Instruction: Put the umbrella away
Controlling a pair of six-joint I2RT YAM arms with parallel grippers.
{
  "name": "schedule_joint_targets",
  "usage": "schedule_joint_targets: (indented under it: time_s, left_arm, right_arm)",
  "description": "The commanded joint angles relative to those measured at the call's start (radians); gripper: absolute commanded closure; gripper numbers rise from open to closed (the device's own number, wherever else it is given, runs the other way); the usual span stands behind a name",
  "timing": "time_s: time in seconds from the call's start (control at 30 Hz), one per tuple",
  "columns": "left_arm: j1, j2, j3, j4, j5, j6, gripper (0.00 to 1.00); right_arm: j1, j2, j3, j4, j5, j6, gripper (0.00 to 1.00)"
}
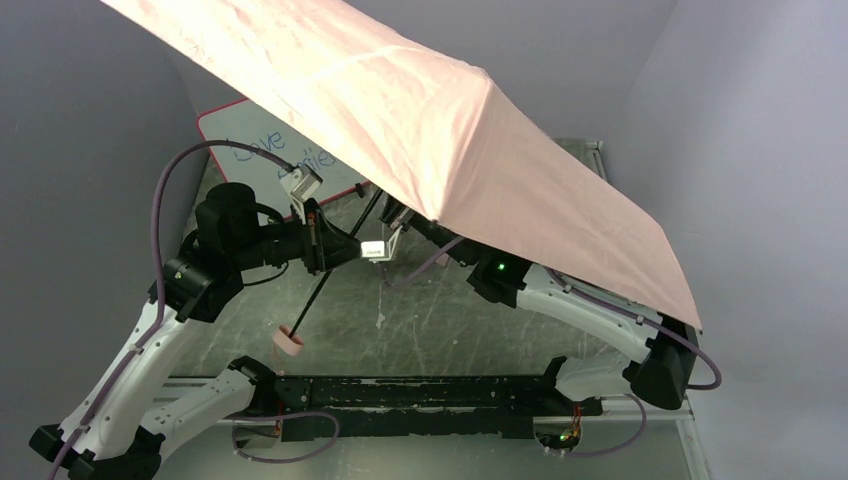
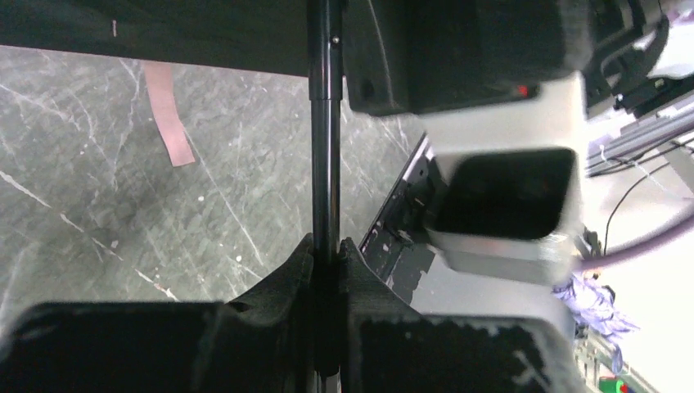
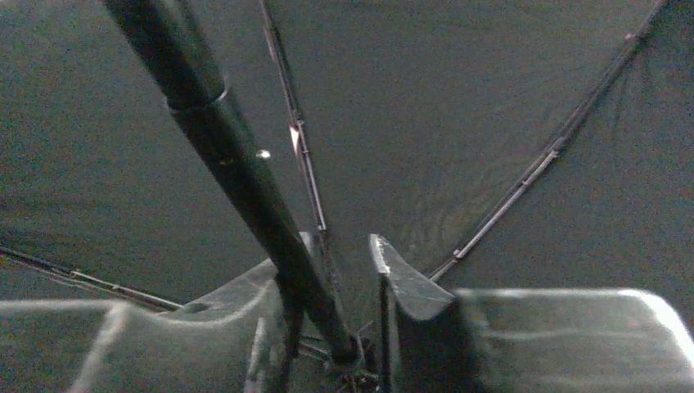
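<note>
The umbrella stands open, its pale pink canopy (image 1: 450, 130) spreading over the right half of the table. Its black shaft (image 1: 335, 270) slants down to the pink handle (image 1: 288, 343) near the table. My left gripper (image 2: 327, 254) is shut on the shaft (image 2: 325, 147), partway up it. A pink strap (image 2: 168, 115) hangs beside it. My right gripper (image 3: 344, 254) is up under the black inside of the canopy (image 3: 458, 98), near where the thin ribs (image 3: 524, 176) meet. The shaft (image 3: 237, 180) rests against one finger, with a gap to the other. In the top view the canopy mostly hides this gripper.
A pink-framed whiteboard (image 1: 250, 160) with blue writing leans at the back left. Grey walls close in on both sides. A black rail (image 1: 420, 395) runs along the near edge between the arm bases.
</note>
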Motion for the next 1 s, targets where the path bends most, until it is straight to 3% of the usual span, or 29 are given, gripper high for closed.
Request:
schedule_joint_targets:
  time_s: [0.0,0.03,0.07,0.17,0.37,0.53,0.73,0.97]
  left_arm:
    - [0.007,-0.015,-0.03,0.134,-0.126,-0.048,0.95]
    - [0.007,-0.023,-0.036,0.157,-0.137,-0.067,0.95]
    - [0.007,-0.028,-0.04,0.178,-0.145,-0.085,0.95]
    - [0.007,-0.039,-0.051,0.233,-0.157,-0.125,0.95]
    - [0.007,-0.045,-0.053,0.276,-0.182,-0.136,0.95]
    - [0.007,-0.063,-0.069,0.32,-0.194,-0.139,0.95]
    - [0.007,-0.063,-0.093,0.332,-0.194,-0.132,0.95]
    - [0.007,-0.085,-0.153,0.351,-0.208,-0.123,0.95]
  right_arm:
    - [0.039,-0.085,-0.025,0.118,-0.064,0.084,0.49]
    - [0.039,-0.096,-0.04,0.118,-0.06,0.095,0.37]
    - [0.039,-0.111,-0.055,0.114,-0.054,0.103,0.32]
    - [0.039,-0.153,-0.1,0.086,-0.04,0.124,0.23]
    - [0.038,-0.252,-0.222,0.085,0.027,0.244,0.2]
    - [0.04,-0.355,-0.402,0.325,0.063,0.569,0.22]
    - [0.041,-0.492,-0.544,0.316,0.06,0.999,0.26]
    - [0.042,-0.549,-0.599,0.319,0.239,1.757,0.27]
